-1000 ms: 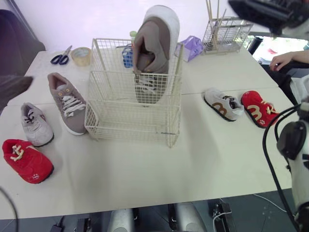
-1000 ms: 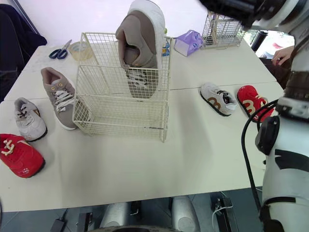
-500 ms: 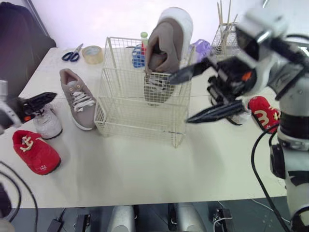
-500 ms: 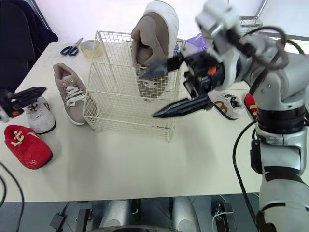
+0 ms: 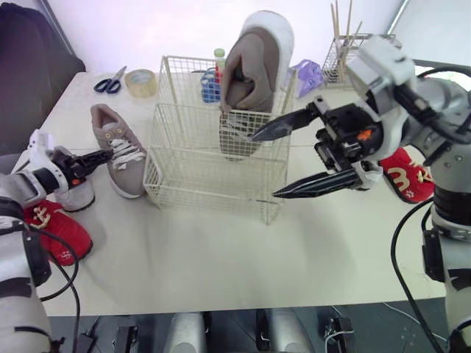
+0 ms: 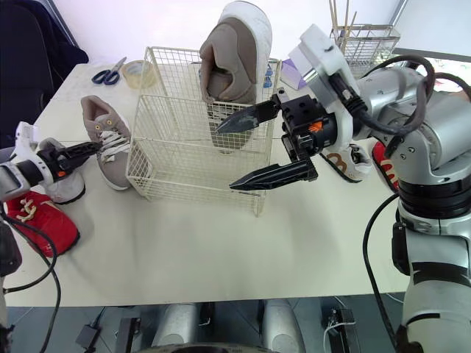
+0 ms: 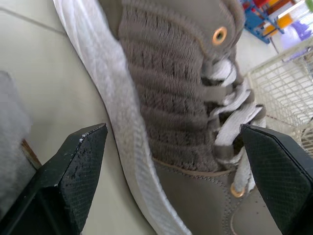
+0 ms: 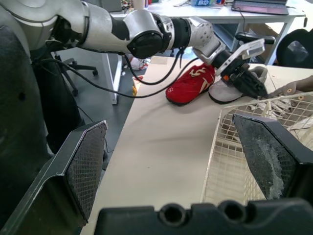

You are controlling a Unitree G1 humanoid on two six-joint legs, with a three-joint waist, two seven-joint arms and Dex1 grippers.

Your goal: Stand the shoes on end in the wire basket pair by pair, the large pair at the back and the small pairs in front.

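The left gripper [image 5: 101,155] has swung right from the table's left edge, and its spread fingers now reach the large brown suede lace-up sneaker [image 5: 110,132]. The right gripper [image 5: 265,165], wide open, has come down from the far right to the cream wire basket [image 5: 206,176].

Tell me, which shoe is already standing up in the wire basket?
The large brown sneaker, toe down at the back of the wire basket. The rest lie flat on the table, outside it.

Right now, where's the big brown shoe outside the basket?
Head views: the brown shoe lies on the table, left of the wire basket, beside the small grey shoe.
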